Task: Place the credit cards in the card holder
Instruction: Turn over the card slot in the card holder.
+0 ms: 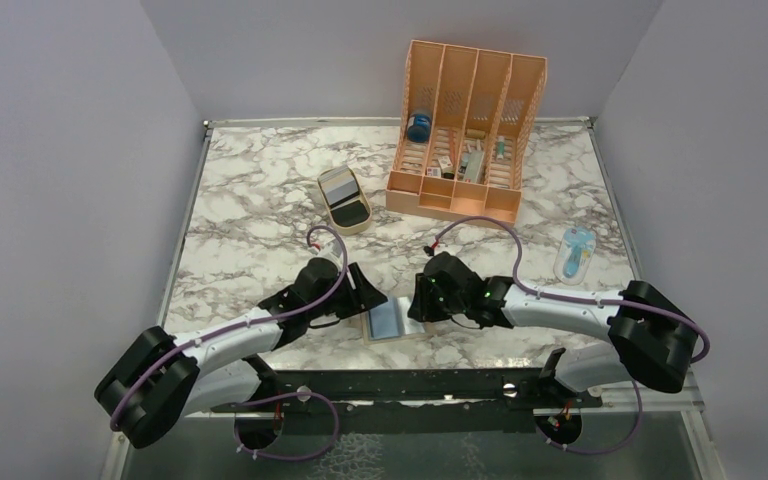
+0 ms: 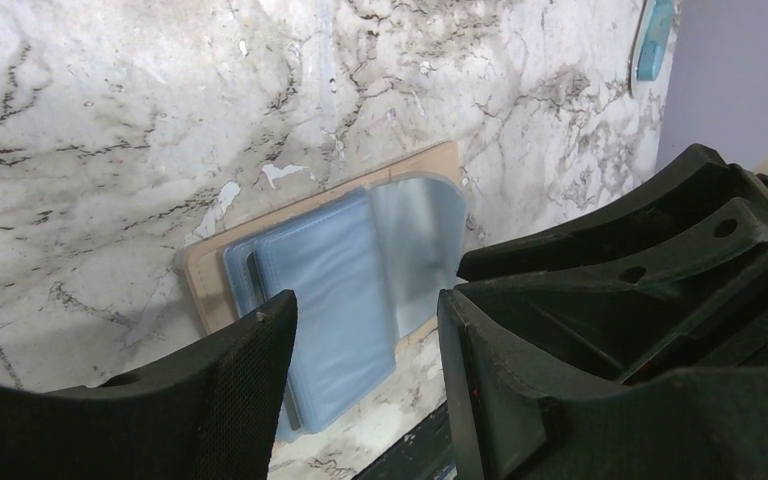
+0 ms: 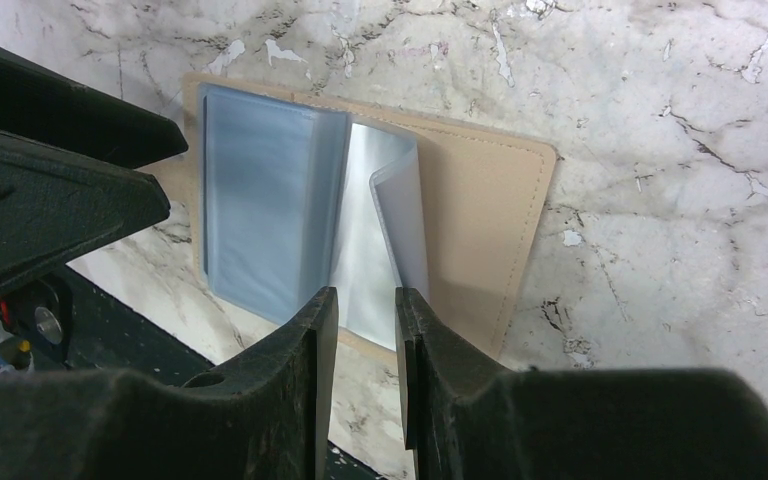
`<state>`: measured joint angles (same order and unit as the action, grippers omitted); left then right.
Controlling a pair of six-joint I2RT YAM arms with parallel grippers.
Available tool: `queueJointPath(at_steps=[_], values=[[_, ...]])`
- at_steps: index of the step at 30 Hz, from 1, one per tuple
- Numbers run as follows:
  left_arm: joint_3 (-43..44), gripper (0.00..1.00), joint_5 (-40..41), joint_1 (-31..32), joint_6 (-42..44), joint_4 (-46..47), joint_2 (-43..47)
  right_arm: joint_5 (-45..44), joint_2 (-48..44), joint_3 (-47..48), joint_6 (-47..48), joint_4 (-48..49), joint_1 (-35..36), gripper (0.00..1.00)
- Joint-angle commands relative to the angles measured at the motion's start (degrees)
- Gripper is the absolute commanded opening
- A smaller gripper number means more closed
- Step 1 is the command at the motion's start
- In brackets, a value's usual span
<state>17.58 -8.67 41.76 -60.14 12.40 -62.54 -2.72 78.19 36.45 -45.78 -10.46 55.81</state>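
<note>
Bearing card holder (image 1: 385, 322), marbled table (image 1: 260, 200) meets lilac walls (image 1: 60, 150).

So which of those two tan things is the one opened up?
The flat card holder, spread open and showing light-blue pockets. The oval tray behind it has a grey panel and a dark one inside.

Marble table (image 1: 260, 190) under open card holder (image 1: 385, 322), oval tray (image 1: 358, 227), orange organizer (image 1: 455, 203).
</note>
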Motion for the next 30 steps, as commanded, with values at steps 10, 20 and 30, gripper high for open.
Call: queueJointPath(at_steps=[10, 20, 30], values=[[-0.8, 0.57, -1.5, 0.5, -0.4, 4.3, -3.4, -0.5, -1.4, -0.8, -0.2, 1.5, 0.2, 0.28], [-0.6, 0.57, -1.7, 0.6, -0.3, 5.3, -5.7, -0.5, -1.4, -0.5, -0.4, 1.6, 0.3, 0.28], [0.4, 0.57, -2.1, 1.2, -0.7, 6.9, -8.0, -0.4, -0.8, -1.1, -0.6, 2.3, 0.2, 0.28]])
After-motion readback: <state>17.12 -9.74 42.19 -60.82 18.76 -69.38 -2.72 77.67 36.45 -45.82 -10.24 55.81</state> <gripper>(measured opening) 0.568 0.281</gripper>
